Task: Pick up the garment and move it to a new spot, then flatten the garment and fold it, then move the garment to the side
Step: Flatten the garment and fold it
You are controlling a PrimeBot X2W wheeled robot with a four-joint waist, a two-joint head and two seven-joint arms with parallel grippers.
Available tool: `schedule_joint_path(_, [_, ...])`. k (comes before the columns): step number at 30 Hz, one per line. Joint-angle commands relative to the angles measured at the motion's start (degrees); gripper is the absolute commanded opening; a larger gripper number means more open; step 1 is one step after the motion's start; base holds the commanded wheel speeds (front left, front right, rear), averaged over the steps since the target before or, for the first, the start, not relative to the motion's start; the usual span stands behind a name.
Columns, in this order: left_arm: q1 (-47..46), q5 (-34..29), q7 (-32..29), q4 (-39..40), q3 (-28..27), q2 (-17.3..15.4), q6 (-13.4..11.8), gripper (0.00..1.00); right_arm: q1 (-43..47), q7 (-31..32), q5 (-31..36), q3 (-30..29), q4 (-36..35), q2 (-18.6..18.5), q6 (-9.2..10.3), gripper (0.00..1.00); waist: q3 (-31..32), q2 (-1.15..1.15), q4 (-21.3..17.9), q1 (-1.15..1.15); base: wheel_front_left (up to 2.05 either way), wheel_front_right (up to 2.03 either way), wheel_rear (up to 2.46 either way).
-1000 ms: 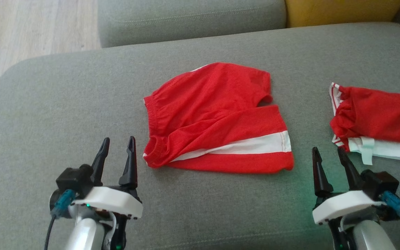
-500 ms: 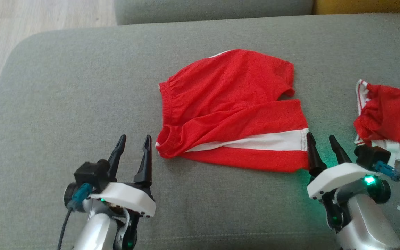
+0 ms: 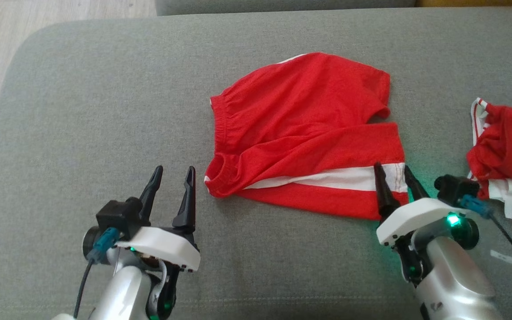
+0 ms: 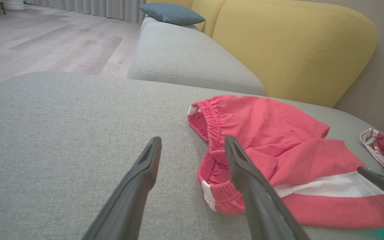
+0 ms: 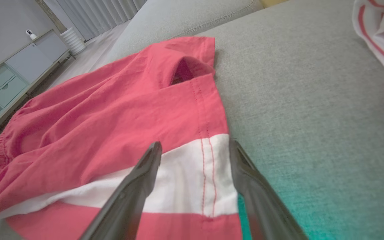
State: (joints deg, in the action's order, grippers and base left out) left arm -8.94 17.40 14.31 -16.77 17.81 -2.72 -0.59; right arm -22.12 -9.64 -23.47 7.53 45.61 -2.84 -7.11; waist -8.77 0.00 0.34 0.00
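Right gripper (image 3: 391, 168): jaws wide apart, nothing clamped. Its two fingers stand over the near right corner of the garment (image 3: 300, 120), a pair of red shorts. In the right wrist view the white band (image 5: 192, 186) and the stitched leg hem lie between the fingers; whether the tips press on the cloth cannot be told. A green glow from the wrist falls on the fabric beside it.

Left gripper (image 3: 175, 170): jaws likewise wide apart and empty. It is poised above bare cushion just beside the elastic waistband (image 4: 212, 130), apart from the cloth.

The shorts lie spread, with some creases, near the middle of the grey sofa seat (image 3: 96, 111), waistband towards the robot's left and leg openings towards its right. A second red-and-white garment (image 3: 505, 142) lies bunched at the right edge of the seat, well apart. Beyond the seat are a yellow backrest (image 4: 295, 43), a blue pillow (image 4: 172, 13) and a wooden floor (image 4: 45, 40).
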Motion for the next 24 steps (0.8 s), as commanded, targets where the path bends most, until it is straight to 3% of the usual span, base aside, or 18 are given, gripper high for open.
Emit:
schedule_joint_path(1, [-2.4,0.5,0.7,1.6,-1.6,-0.2,-0.4,1.00,-2.2,-1.0,-0.5,1.9,-0.9,0.0,-0.37,1.00,0.1,0.00,-0.1,0.00,0.00,0.00,0.00])
schedule_joint_path(24, [-1.6,1.5,0.7,0.5,-1.7,-0.2,-0.8,1.00,-2.8,-3.8,-0.8,8.1,-0.7,0.0,-0.37,1.00,2.5,0.00,-1.1,0.00,0.00,0.00,0.00])
